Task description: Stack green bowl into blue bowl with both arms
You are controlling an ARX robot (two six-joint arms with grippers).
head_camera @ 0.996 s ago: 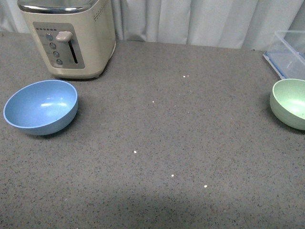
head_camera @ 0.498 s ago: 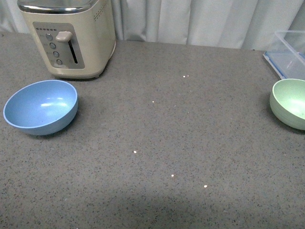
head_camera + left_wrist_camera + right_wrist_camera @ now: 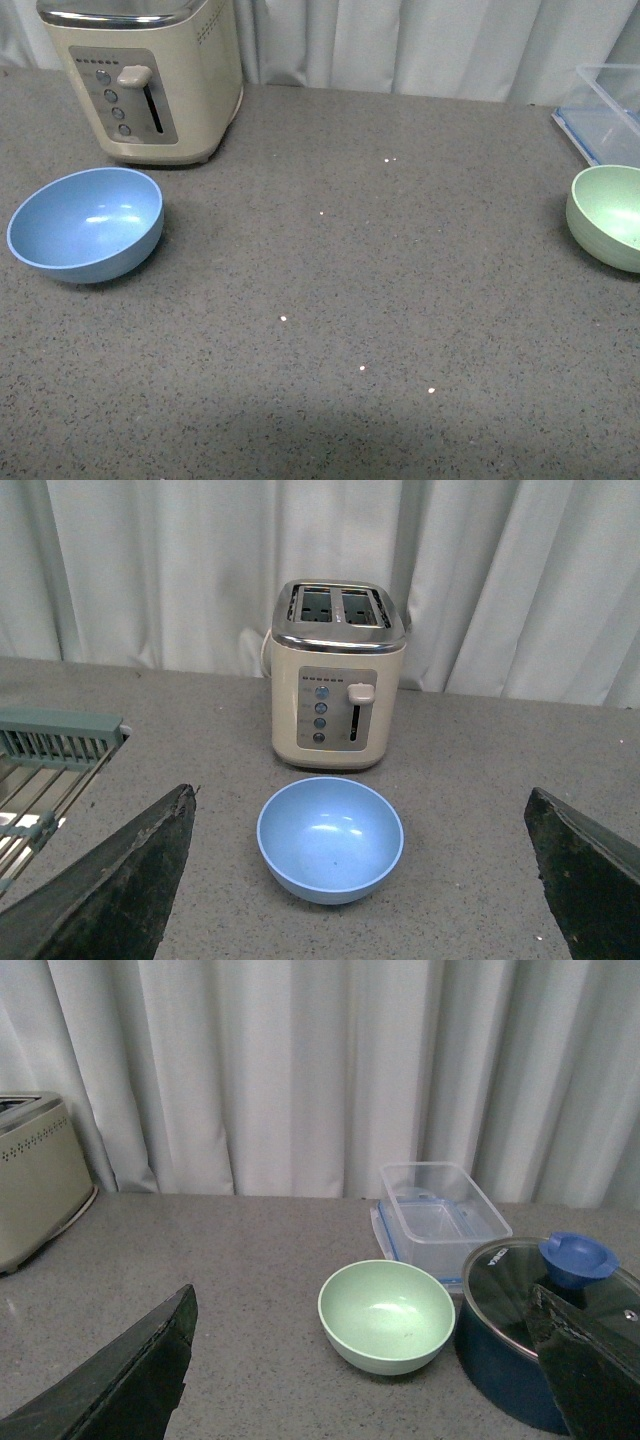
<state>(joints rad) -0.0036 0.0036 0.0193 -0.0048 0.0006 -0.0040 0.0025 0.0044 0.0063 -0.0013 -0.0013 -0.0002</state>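
Grey speckled countertop (image 3: 400,280): spreads beneath both grippers and carries every item listed below.

White pleated curtain (image 3: 300,1080): hangs along the far edge, well ahead of both grippers.

Cream two-slot toaster (image 3: 340,680): stands upright straight ahead of the left gripper (image 3: 360,795), beyond the blue bowl, with its lever and buttons facing the gripper.

Dark blue pot (image 3: 495,1355), glass lid, blue knob: sits ahead of the right gripper (image 3: 362,1292), just beside the green bowl, and is partly hidden behind one finger (image 3: 600,1390).

Clear plastic container (image 3: 440,1210): lies beyond the green bowl and pot, further from the right gripper.

Grey-green dish rack (image 3: 60,745): shows only in part, ahead and off to one side of the left gripper.

Blue bowl (image 3: 331,838): rests mouth up directly ahead of the left gripper, in line with the gap between its fingers and touched by neither. Stands near the toaster but apart from it.

Green bowl (image 3: 386,1315): rests mouth up directly ahead of the right gripper, untouched. Sits well apart from the blue bowl, at the opposite side of the countertop in the front view.

Left gripper: black fingers (image 3: 110,900) spread wide, holding nothing.

Right gripper: black fingers spread wide, holding nothing.
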